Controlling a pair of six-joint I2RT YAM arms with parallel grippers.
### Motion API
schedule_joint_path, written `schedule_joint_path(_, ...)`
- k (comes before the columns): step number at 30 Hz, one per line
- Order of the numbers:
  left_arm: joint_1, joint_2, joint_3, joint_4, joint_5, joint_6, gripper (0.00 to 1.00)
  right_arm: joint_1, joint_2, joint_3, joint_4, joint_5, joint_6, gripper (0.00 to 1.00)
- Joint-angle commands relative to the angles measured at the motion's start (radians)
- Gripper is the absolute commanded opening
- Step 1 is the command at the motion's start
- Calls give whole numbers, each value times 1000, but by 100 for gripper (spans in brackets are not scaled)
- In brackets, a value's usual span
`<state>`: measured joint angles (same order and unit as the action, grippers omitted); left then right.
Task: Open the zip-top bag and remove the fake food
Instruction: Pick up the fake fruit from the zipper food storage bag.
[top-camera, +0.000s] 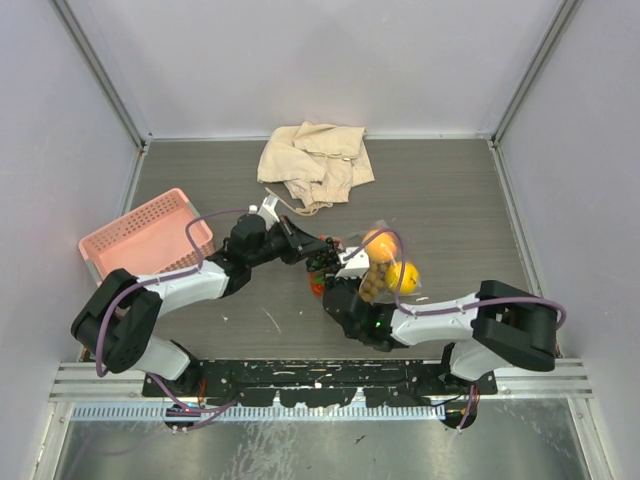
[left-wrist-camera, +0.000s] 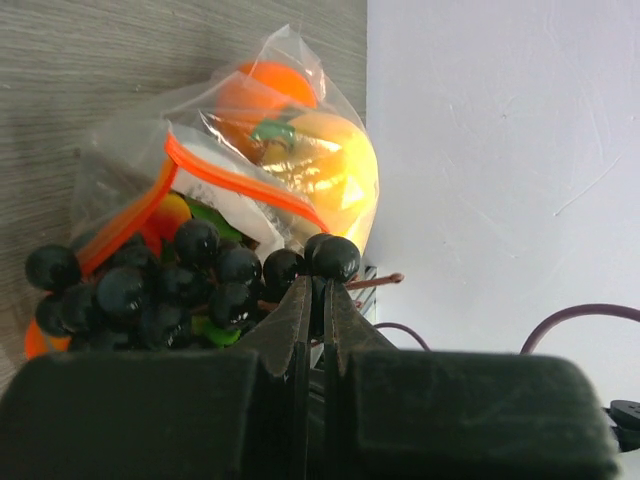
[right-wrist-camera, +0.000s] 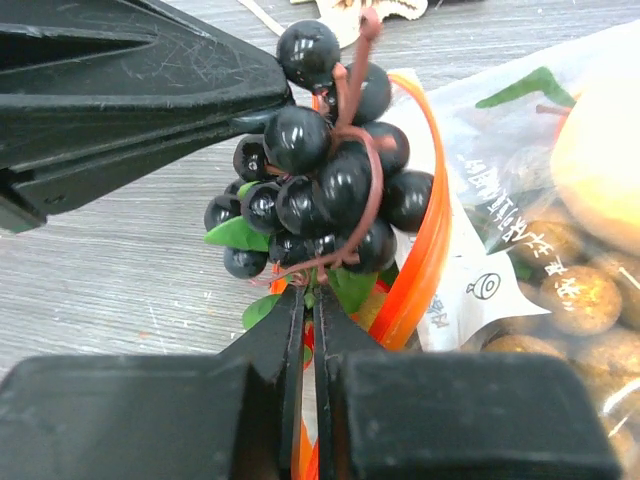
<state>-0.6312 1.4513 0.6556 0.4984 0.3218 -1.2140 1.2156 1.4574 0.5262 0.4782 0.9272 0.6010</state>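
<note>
The zip-top bag (top-camera: 385, 262) lies mid-table, its orange-red zip strip (left-wrist-camera: 235, 180) parted. Inside it are an orange round fruit (left-wrist-camera: 262, 92), a yellow lemon (left-wrist-camera: 335, 170) and the tan-brown berry cluster (right-wrist-camera: 570, 295). The dark purple grapes (right-wrist-camera: 325, 175) hang at the bag's mouth, mostly outside it. My left gripper (left-wrist-camera: 320, 272) is shut on the top of the grapes (left-wrist-camera: 150, 285); it sits just left of the bag in the top view (top-camera: 318, 252). My right gripper (right-wrist-camera: 310, 298) is shut on the bag's zip edge (right-wrist-camera: 425, 250), below the grapes, near the bag's front corner (top-camera: 335, 287).
A pink plastic mesh basket (top-camera: 140, 238) stands at the left, beside the left arm. A crumpled beige cloth (top-camera: 315, 160) lies at the back centre. Grey walls close in the table on three sides.
</note>
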Motion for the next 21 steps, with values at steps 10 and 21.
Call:
schedule_joint_path(10,113,-118,28,-12,47,45,0,1,-233,-94,-14,-68,-55,1)
schedule_joint_path(21,168,-252,5,-105,55,88,0,-5,-293,-118,-73,-45,-37,1)
